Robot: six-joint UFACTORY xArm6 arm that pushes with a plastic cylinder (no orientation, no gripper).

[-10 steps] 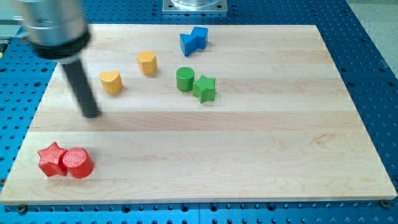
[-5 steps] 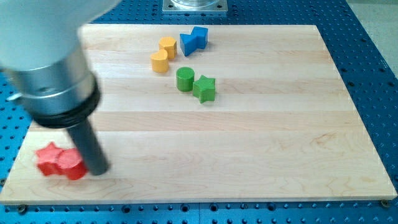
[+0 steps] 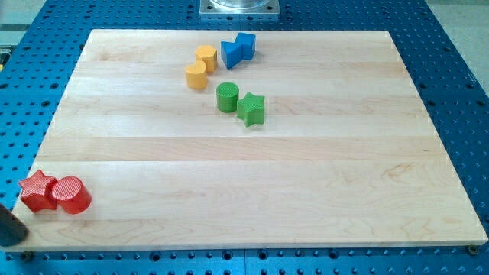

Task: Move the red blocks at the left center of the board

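Note:
A red star block (image 3: 37, 191) and a red cylinder (image 3: 70, 195) sit touching at the board's bottom left corner, the star at the very left edge. Only a dark piece of my rod (image 3: 11, 227) shows at the view's left edge, just below and left of the red star. Its very end cannot be made out.
Two yellow blocks (image 3: 201, 66) sit touching near the top centre. Two blue blocks (image 3: 238, 49) sit just right of them. A green cylinder (image 3: 227, 98) and a green star (image 3: 251, 108) sit touching below those. The wooden board (image 3: 306, 176) lies on a blue perforated table.
The rod has swung from beside the red cylinder out to the view's bottom left edge. The two red blocks have shifted left and slightly up toward the board's corner.

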